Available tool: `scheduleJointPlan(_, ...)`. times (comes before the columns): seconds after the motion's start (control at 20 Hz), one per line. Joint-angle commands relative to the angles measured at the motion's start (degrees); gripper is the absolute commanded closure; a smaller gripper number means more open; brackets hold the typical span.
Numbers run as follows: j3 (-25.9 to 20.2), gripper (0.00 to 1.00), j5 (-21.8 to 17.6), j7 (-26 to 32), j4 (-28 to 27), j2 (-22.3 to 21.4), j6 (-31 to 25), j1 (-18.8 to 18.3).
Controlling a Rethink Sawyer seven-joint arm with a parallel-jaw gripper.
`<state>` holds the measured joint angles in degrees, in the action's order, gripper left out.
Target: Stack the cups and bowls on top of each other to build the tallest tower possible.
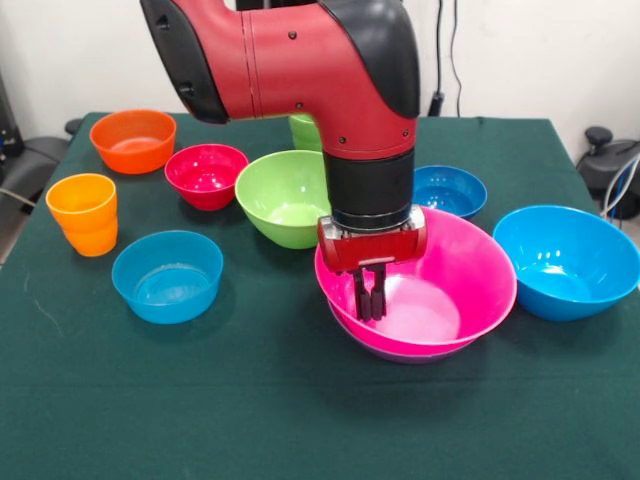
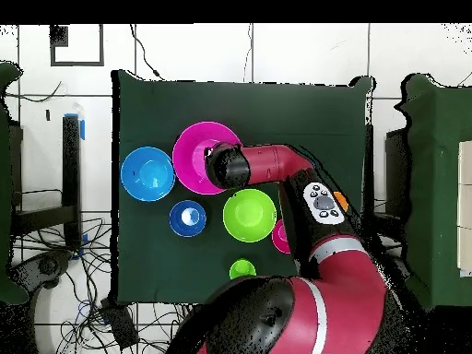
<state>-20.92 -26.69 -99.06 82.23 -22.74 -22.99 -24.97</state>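
The tower is a wide pink bowl [image 1: 462, 268] nested on a purple bowl [image 1: 405, 355], of which only a sliver shows beneath. My gripper [image 1: 372, 300] hangs inside the pink bowl near its left wall, fingers together and holding nothing. In the overhead view the wrist covers part of the pink bowl [image 2: 195, 147] and hides the gripper. The orange cup [image 1: 83, 212] stands at the left. Behind the arm, the light green cup [image 1: 303, 130] is mostly hidden, but it shows from above [image 2: 242, 269].
Loose bowls ring the tower: lime green [image 1: 285, 195], red [image 1: 205, 172], orange [image 1: 132, 138], light-blue small [image 1: 167, 275], dark-blue small [image 1: 450, 188] and sky-blue large [image 1: 565, 260]. The green cloth's front strip [image 1: 300, 420] holds nothing.
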Motion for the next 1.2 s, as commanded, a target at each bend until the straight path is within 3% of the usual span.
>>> scheduleJointPlan(0.05,1.8,1.0,-3.4,-2.0,-3.8,5.6,1.9,3.0)
scheduleJointPlan(0.2,2.5,1.0,-1.8,-3.1,-4.4,8.0,-0.4,4.1)
scheduleJointPlan(0.4,4.3,1.0,-1.2,-5.7,-4.1,9.9,1.4,5.3)
scheduleJointPlan(0.8,3.5,1.0,0.3,-4.3,-4.8,13.5,1.2,4.4)
scheduleJointPlan(1.2,1.0,1.0,-3.0,1.3,-8.9,15.5,5.3,2.8)
